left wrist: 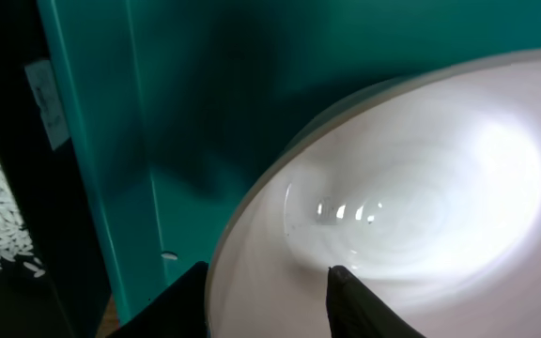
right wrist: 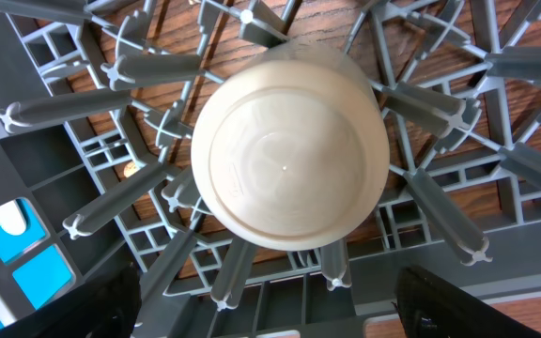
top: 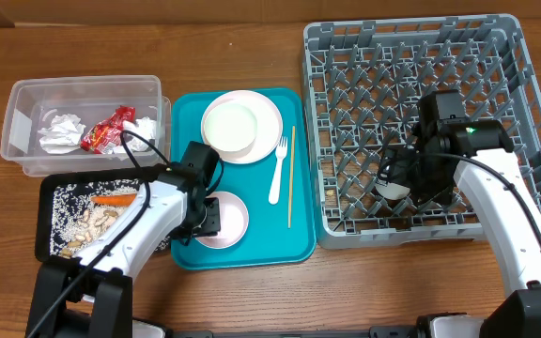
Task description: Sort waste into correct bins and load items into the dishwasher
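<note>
I am loading the dish rack (top: pixel 533 141) — left gripper (left wrist: pixel 269 305) straddling the near bowl (left wrist: pixel 421 188) at its rim, clamp unclear; right gripper (right wrist: pixel 270 310) gaping. Next, likely: pinching, lifting.

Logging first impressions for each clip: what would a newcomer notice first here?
The big grey dish rack on the right, where a small white cup sits upside down among the pegs, the right fingers open wide over it. Mid-table, on the teal tray, the left fingers straddle the rim of a white bowl.
</note>
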